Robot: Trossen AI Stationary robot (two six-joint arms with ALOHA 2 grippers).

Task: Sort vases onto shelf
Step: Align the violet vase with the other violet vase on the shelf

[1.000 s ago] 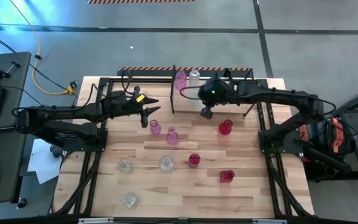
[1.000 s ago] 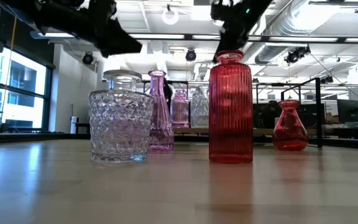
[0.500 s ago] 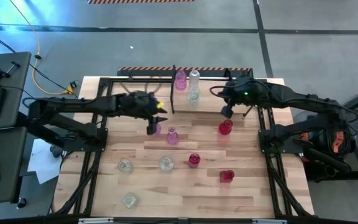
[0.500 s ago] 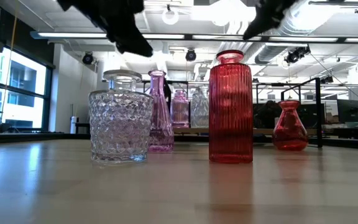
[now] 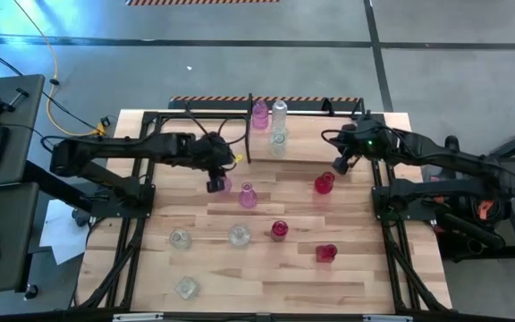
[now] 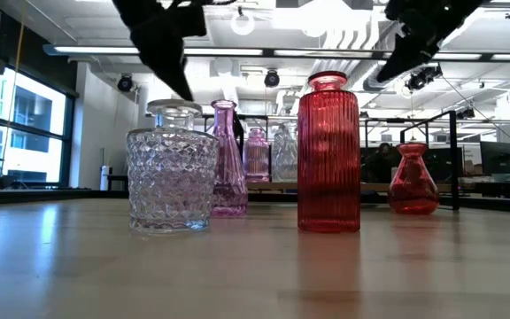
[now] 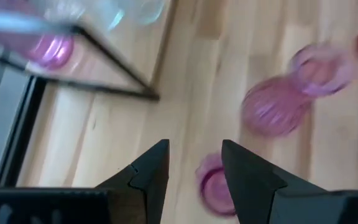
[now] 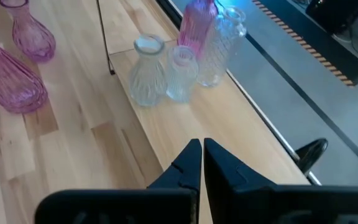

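My left gripper (image 5: pixel 215 183) (image 7: pixel 194 165) is open and points down just left of a small pink vase (image 5: pixel 224 185). That vase's mouth (image 7: pixel 212 186) shows by one fingertip, standing on the table with no touch that I can see. A second pink vase (image 5: pixel 248 195) (image 7: pixel 275 109) stands beside it. My right gripper (image 5: pixel 340 165) (image 8: pixel 201 162) is shut and empty, above the table near a red vase (image 5: pixel 324 183). The shelf (image 5: pixel 304 152) (image 8: pixel 166 134) at the far edge carries a pink vase (image 8: pixel 197 25) and clear vases (image 8: pixel 145 78).
More vases stand on the near half of the table: red ones (image 5: pixel 279 230) (image 5: pixel 326 253) and clear ones (image 5: pixel 180 239) (image 5: pixel 239 235) (image 5: pixel 185 287). In the low view a cut-glass vase (image 6: pixel 171 168) and a tall red vase (image 6: pixel 328 155) stand close. Black arm frames run along both table sides.
My right gripper has drawn away from the shelf toward the table's right edge, staying shut. My left gripper has come lower and tipped downward beside the small pink vase. No vase has moved.
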